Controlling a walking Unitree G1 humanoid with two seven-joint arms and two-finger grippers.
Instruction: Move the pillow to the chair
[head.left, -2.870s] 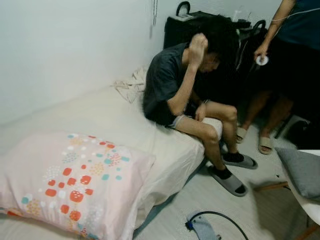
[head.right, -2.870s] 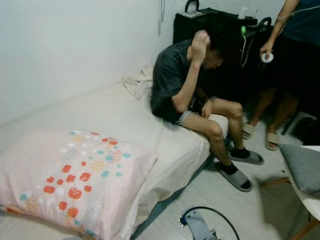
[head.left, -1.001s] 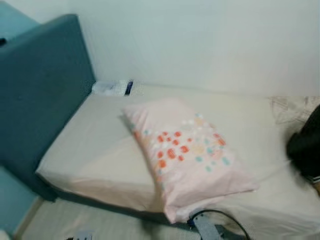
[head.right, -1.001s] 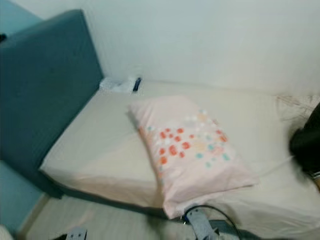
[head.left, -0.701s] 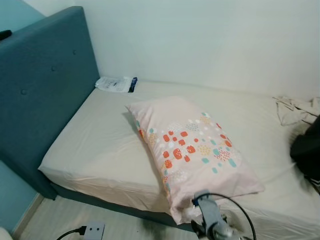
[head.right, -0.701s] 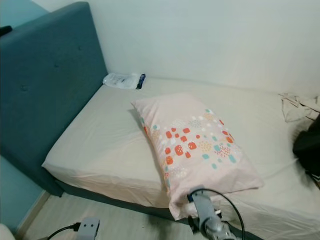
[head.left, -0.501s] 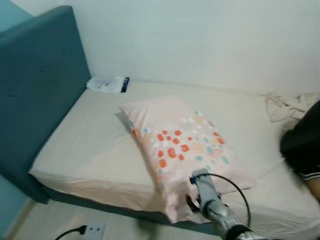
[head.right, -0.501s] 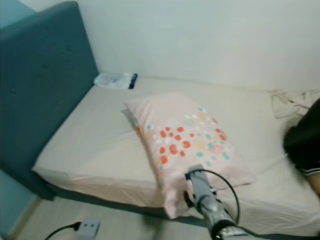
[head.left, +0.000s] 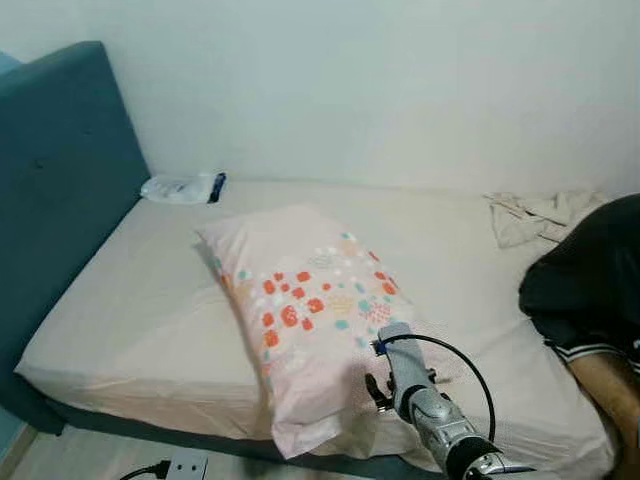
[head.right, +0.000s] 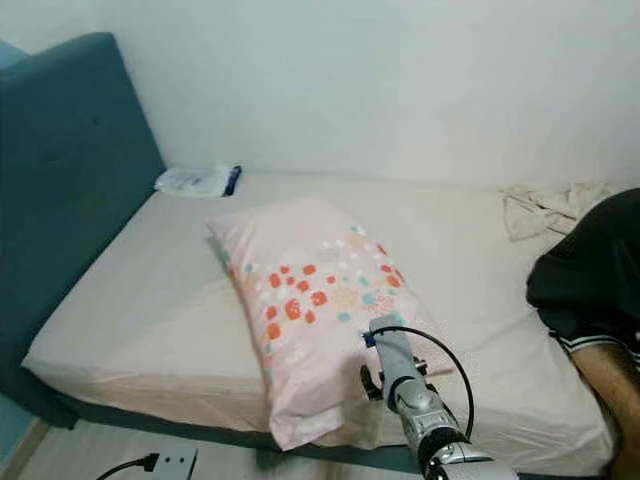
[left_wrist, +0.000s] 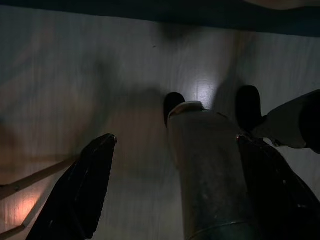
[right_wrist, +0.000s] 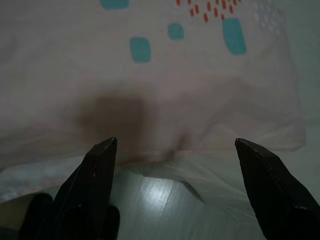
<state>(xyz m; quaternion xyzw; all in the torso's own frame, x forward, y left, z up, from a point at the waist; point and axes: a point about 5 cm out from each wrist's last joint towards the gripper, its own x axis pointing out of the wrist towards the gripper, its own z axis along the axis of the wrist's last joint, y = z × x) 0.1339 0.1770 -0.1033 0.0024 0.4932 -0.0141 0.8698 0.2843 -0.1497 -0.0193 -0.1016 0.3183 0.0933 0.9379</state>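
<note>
A pink pillow (head.left: 305, 320) with red, teal and yellow dots lies slantwise on the beige bed (head.left: 130, 310), its near end overhanging the front edge. My silver right arm (head.left: 425, 405) reaches up over that near end. In the right wrist view my right gripper (right_wrist: 174, 142) is open, its black fingers (right_wrist: 97, 170) spread wide just above the pillow's (right_wrist: 165, 85) near hem, with nothing between them. My left gripper (left_wrist: 175, 139) hangs open in the shade over the floor beside my leg.
A teal headboard (head.left: 50, 200) stands at the bed's left end, with a white packet (head.left: 180, 187) beside it. A person in a dark shirt (head.left: 585, 270) sits at the right end near a crumpled cloth (head.left: 540, 215). Part of my left arm shows above the floor.
The camera has swung from the seated person round to the bed, then a little right. My right arm has risen and reached forward over the pillow's near end.
</note>
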